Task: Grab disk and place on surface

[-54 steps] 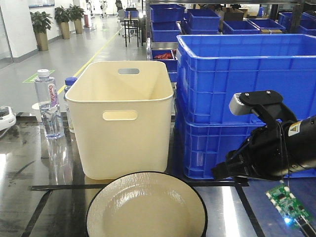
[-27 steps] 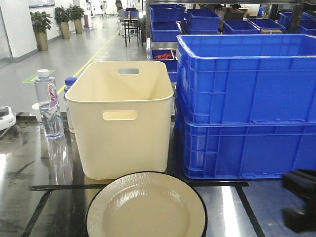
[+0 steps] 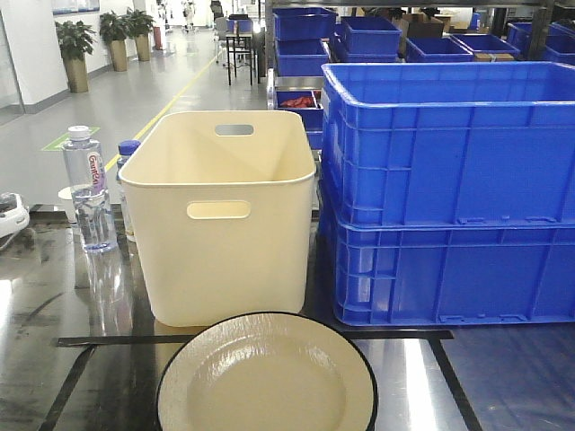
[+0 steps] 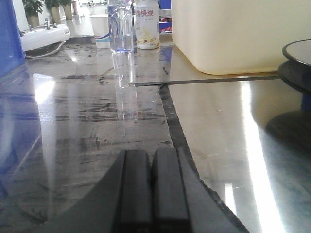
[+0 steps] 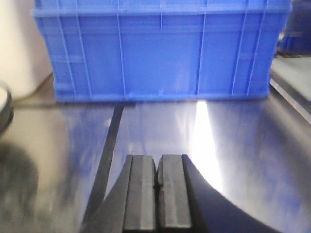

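Note:
The disk [image 3: 267, 375], a cream plate with a black rim, sits raised above the glossy black surface [image 3: 90, 305] at the near middle of the front view. Its edge shows at the right of the left wrist view [image 4: 297, 53] and at the far left of the right wrist view [image 5: 4, 109]. My left gripper [image 4: 151, 154] hangs low over the surface [image 4: 97, 111], left of the disk, jaws pressed together and empty. My right gripper [image 5: 159, 159] is also shut on nothing, low over the surface [image 5: 233, 136], right of the disk. Neither arm appears in the front view.
A tall cream bin [image 3: 225, 215] stands right behind the disk. Two stacked blue crates [image 3: 449, 189] fill the right rear. A water bottle [image 3: 88, 189], a drink bottle [image 4: 146, 24] and a paper cup [image 4: 101, 30] stand at the left rear.
The right arm, which was raised at the right of the front view a second ago, has moved out of that view. The disk has not moved.

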Robot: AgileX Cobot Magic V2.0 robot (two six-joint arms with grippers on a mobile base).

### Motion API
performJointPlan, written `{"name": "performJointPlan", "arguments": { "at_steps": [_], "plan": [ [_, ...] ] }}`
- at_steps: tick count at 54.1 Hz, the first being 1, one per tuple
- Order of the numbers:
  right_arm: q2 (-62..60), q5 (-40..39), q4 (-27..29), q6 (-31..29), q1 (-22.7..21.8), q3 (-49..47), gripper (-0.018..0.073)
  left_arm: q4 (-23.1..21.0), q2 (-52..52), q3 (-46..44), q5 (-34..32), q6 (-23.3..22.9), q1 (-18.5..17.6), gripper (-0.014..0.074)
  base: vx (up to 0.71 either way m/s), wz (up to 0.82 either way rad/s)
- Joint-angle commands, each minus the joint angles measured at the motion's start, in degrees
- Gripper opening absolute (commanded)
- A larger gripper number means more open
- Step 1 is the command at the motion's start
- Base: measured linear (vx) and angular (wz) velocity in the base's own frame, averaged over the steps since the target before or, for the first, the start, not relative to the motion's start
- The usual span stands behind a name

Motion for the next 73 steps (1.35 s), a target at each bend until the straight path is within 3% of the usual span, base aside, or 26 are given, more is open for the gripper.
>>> {"name": "performJointPlan", "arguments": {
  "at_steps": [1,9,13,26,73],
  "plan": [
    [-4.09,-5.09,-0.84,0.03,1.59,3.93,-0.0006,0.45,-0.80,-1.11,-4.48,-0.59,0.03,-0.0008,0.00,0.00],
    [-11.99,-8.47,-3.76,0.09,4.79,13.99,-0.0005,0.45,-0.80,-1.11,-4.48,-0.59,0.03,-0.0008,0.00,0.00],
    [-11.17,-5.61,-4.69,0.44,4.98,13.27,-0.0005,0.45,-0.81,-1.11,-4.35,-0.59,-0.02,-0.0008,0.00,0.00],
    [-11.42,-9.33,-5.19,0.25,2.06,13.54,-0.0005,0.40,-0.74,-1.11,-4.11,-0.59,-0.02,-0.0008,0.00,0.00],
    [-11.42,-9.20,-5.00,0.25,2.14,13.54,-0.0005,0.40,-0.74,-1.11,-4.11,-0.59,-0.02,-0.0008,0.00,0.00]
  ]
}}
